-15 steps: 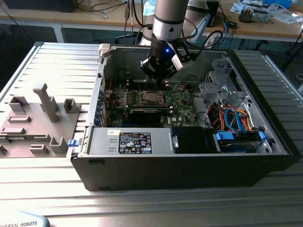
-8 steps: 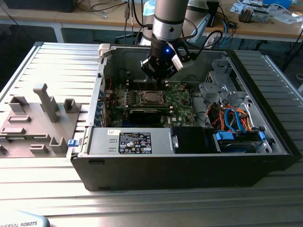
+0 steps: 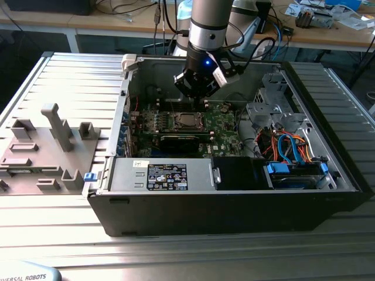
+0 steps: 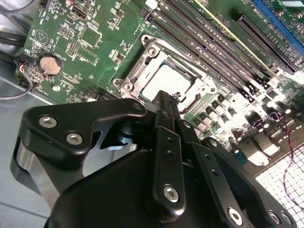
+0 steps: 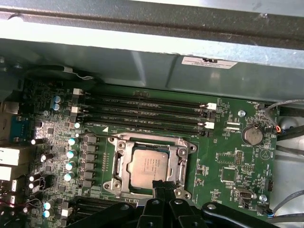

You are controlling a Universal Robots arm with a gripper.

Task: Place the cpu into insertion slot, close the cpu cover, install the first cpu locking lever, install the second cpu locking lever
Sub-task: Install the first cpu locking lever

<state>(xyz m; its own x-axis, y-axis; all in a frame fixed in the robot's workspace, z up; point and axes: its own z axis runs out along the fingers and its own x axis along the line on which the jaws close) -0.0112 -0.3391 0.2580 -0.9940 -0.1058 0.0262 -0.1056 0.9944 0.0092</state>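
Note:
The cpu [image 5: 149,169] lies flat in the insertion slot [image 5: 115,185] on the green board, its silver-grey top facing up. The cpu cover [image 5: 176,163] is down around it, framing the chip on all sides. In both wrist views my gripper [image 5: 160,184] hangs just above the socket's near rim, its two black fingers pressed together and shut. A thin metal piece sits right at the fingertips [image 4: 164,97]; I cannot tell whether it is gripped. In the exterior view the gripper [image 3: 202,96] hovers over the cpu [image 3: 188,121] inside the open computer case.
Black memory slots [image 5: 142,114] run along the far side of the socket. A coin battery [image 5: 251,135] sits on the board. The case wall [image 3: 126,99], a drive cage [image 3: 272,102] and cables [image 3: 290,146] hem in the board. A grey fixture plate [image 3: 47,146] lies on the exterior view's left.

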